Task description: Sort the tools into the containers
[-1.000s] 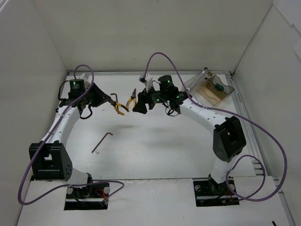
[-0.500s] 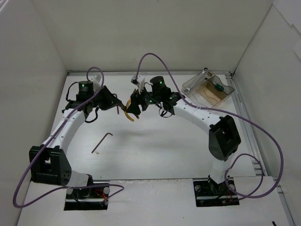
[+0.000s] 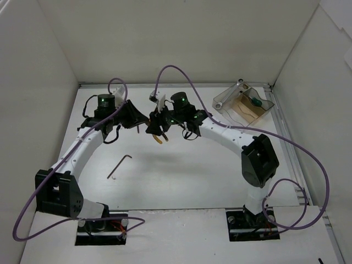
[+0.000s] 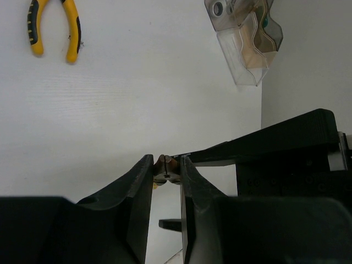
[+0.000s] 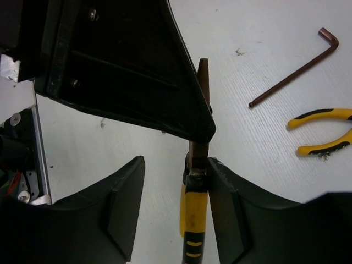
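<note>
My two grippers meet tip to tip above the middle of the table. My left gripper (image 3: 144, 122) (image 4: 166, 165) is shut on the brown nose of one yellow-handled pliers (image 5: 193, 214). My right gripper (image 3: 152, 127) (image 5: 176, 160) is open around that tool's handle, which rests against one finger (image 5: 231, 203). A yellow handle end (image 3: 159, 140) shows below them. A second pair of pliers (image 4: 52, 27) (image 5: 324, 132) lies on the table. A thin hex key (image 3: 119, 165) (image 5: 297, 69) lies to the left. The clear container (image 3: 245, 104) (image 4: 245, 41) stands at the back right and holds the green-handled screwdriver (image 3: 256, 102).
White walls close in the table on three sides. Purple cables (image 3: 181, 74) arch over both arms. A silver ring-shaped end (image 3: 240, 83) shows at the container's far rim. The right arm's elbow (image 3: 258, 159) stands over the right side.
Both arms have swung inward and their grippers now meet in the middle. The two pliers that lay in plain sight between them are now mostly covered by the grippers.
</note>
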`<action>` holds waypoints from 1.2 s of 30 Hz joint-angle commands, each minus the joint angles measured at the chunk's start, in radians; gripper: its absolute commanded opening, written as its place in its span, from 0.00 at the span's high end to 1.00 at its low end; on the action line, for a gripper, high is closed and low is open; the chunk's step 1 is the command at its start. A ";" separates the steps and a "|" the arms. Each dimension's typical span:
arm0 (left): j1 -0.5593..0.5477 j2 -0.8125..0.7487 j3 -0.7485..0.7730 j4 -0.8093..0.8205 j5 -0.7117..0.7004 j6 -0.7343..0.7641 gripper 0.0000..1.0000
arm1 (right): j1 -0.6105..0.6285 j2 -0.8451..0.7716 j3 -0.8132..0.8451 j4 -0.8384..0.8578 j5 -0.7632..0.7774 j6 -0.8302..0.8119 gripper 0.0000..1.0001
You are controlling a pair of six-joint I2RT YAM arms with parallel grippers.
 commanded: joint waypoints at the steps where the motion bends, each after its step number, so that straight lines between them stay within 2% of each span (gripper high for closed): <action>1: -0.017 -0.046 0.031 0.096 0.039 -0.024 1.00 | 0.019 -0.009 0.032 0.067 0.024 -0.012 0.55; 4: -0.026 -0.050 0.033 0.097 0.042 -0.022 1.00 | 0.019 -0.015 0.032 0.050 0.036 -0.024 0.71; 5: -0.026 -0.050 0.033 0.094 0.042 -0.021 1.00 | 0.018 -0.024 0.028 0.047 0.050 -0.025 0.83; 8: -0.026 -0.053 0.034 0.086 0.042 -0.009 1.00 | 0.014 -0.044 0.014 0.037 0.071 -0.039 1.00; 15: -0.026 -0.045 0.053 0.060 0.030 0.016 0.99 | -0.012 -0.093 -0.015 -0.012 0.119 -0.061 1.00; 16: -0.026 -0.045 0.057 0.053 0.023 0.022 0.93 | -0.021 -0.101 -0.023 -0.014 0.120 -0.096 1.00; 18: -0.026 -0.046 0.065 0.048 0.012 0.028 0.73 | -0.033 -0.119 -0.026 -0.032 0.139 -0.104 1.00; 20: -0.026 -0.048 0.082 0.048 0.007 0.037 0.64 | -0.039 -0.133 -0.024 -0.064 0.162 -0.128 1.00; 21: -0.026 -0.048 0.089 0.045 -0.001 0.045 0.53 | -0.042 -0.136 -0.021 -0.075 0.171 -0.139 1.00; 23: -0.015 -0.054 0.105 0.027 -0.031 0.057 0.40 | -0.041 -0.139 -0.015 -0.110 0.188 -0.162 1.00; 24: -0.005 -0.056 0.106 0.027 -0.039 0.062 0.28 | -0.042 -0.138 -0.015 -0.123 0.196 -0.168 1.00; 26: 0.009 -0.063 0.111 0.023 -0.053 0.067 0.20 | -0.047 -0.136 -0.015 -0.155 0.223 -0.187 1.00; 31: 0.040 -0.088 0.093 -0.024 -0.117 0.128 0.16 | -0.100 -0.188 -0.047 -0.190 0.326 -0.265 1.00; 36: 0.049 -0.135 -0.004 -0.056 -0.169 0.200 0.16 | -0.238 -0.260 -0.049 -0.209 0.415 -0.395 1.00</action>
